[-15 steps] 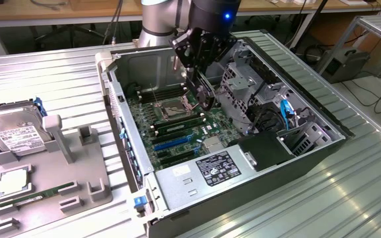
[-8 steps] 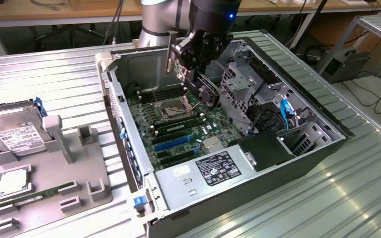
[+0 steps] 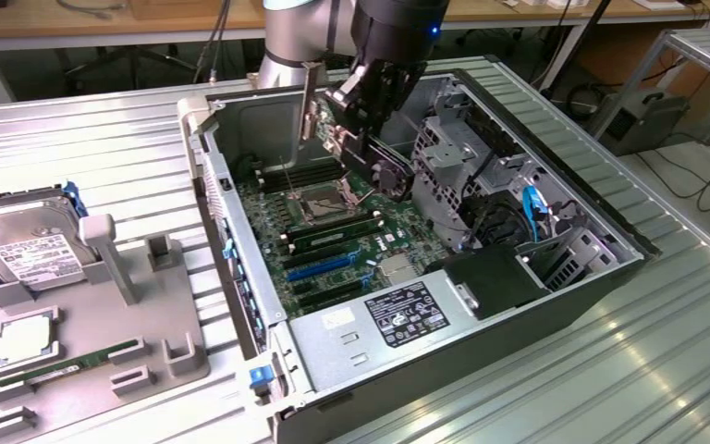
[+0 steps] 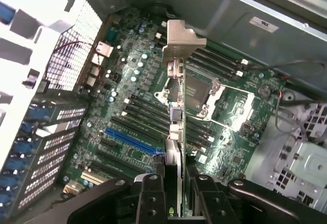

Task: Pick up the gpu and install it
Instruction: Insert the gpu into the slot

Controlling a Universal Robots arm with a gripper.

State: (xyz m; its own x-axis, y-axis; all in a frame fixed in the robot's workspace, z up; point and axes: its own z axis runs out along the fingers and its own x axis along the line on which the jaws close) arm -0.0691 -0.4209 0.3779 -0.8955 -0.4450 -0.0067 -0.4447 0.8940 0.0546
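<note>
Graphics card: you have the graphics card [image 4: 177,112] held on edge inside the open computer case [image 3: 234,242], above the motherboard [image 4: 127,112]. In the wrist view you see it edge-on.
Bracket: its silver bracket [image 4: 183,41] is at the end away from the claw. In the exterior view this is the thin metal strip [image 3: 308,100] on the exterior view's left of the claw.
Claw: your claw [image 4: 178,196] is clenched on the card, one black finger [image 4: 152,198] on each face. In the exterior view it [image 3: 362,118] reaches down into the case from above.
Below the card: it hangs over the processor socket [image 4: 207,93] and the rows of black memory slots. You cannot tell whether its lower edge touches the board.
Blue slot: the long blue slot [image 4: 134,142] lies beside the card and has nothing in it.
Case: the power supply [image 3: 386,322] with its white label sits at the near end.
Tray: a grey tray [image 3: 127,305] stands well apart on the exterior view's left. It carries a hard drive [image 3: 32,248] and a green memory stick [image 3: 69,364].
Counter: case and tray both rest on your ribbed metal counter [image 3: 602,388].
</note>
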